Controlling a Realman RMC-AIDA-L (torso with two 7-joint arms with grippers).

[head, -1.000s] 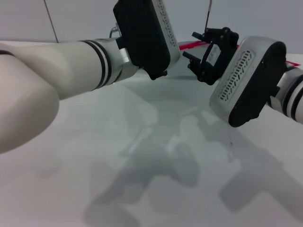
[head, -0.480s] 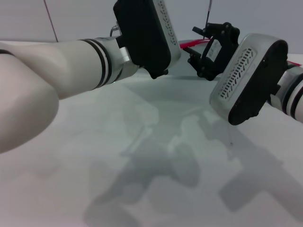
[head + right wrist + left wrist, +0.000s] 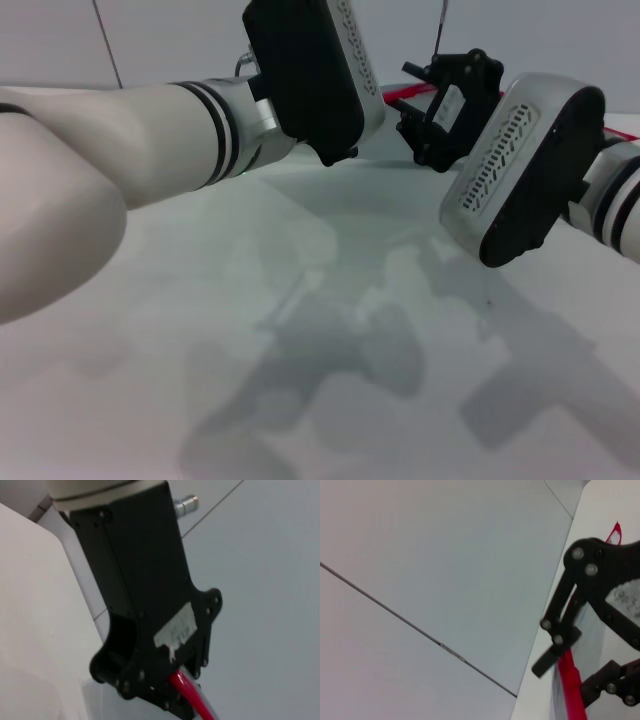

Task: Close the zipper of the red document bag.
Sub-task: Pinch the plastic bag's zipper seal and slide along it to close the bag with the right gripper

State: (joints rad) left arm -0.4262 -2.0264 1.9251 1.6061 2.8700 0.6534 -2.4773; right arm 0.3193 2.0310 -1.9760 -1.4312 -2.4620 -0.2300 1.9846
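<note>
The red document bag hangs pale from my left gripper above the table at the far side, under both arms. Its zipper shows as a thin red strip along the far edge. The right wrist view shows my left gripper from behind, shut on the bag's red edge, with the zipper coming out from between its fingers. In the head view that gripper is hidden behind its own black wrist housing. My right gripper is open just to the right of it. In the left wrist view its fingers straddle the zipper.
A grey wall with thin seams rises right behind the table's far edge. The white tabletop stretches toward me, crossed by the arms' shadows. A second piece of red strip shows past my right forearm.
My right gripper has barely moved and is closing over the red zipper strip. My left arm has barely shifted.
</note>
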